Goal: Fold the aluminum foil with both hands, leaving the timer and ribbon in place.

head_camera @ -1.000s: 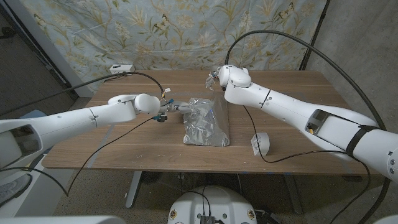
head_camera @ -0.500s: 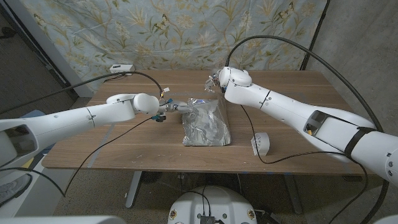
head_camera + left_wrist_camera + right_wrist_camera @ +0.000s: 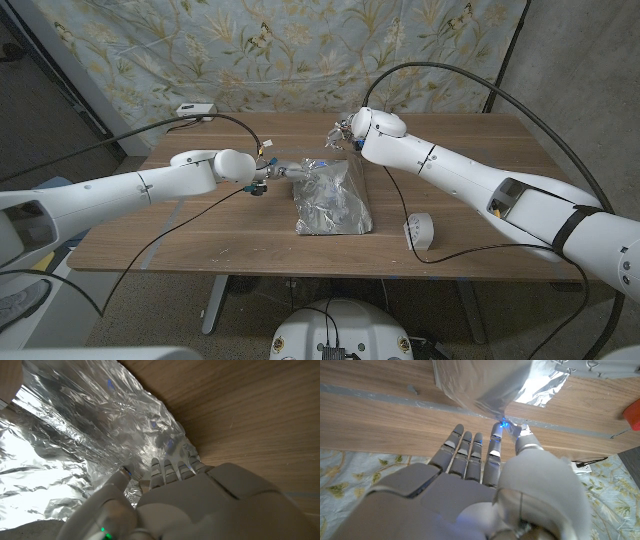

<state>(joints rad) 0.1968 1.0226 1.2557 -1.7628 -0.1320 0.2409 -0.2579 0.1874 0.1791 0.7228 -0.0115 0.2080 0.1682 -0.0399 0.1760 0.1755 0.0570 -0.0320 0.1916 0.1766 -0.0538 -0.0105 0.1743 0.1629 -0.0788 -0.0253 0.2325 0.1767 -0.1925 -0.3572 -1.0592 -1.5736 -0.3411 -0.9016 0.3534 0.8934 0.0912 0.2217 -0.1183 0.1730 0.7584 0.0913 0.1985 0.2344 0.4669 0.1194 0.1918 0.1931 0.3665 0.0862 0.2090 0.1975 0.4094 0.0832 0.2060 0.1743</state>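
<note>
Both white arms reach in from the near corners toward the middle of the worktop. The left robot hand (image 3: 283, 172) touches the edge of the crinkled silver aluminium foil sheet (image 3: 333, 197) with thumb and fingers (image 3: 159, 471) open. The right robot hand (image 3: 343, 130) pinches a foil corner between thumb and a fingertip (image 3: 496, 430), its other fingers held straight together.

Wooden table (image 3: 200, 235) at frame centre; floral bird-print cloth backdrop (image 3: 300, 50) across the top; plain grey wall (image 3: 590, 70) at upper right.
</note>
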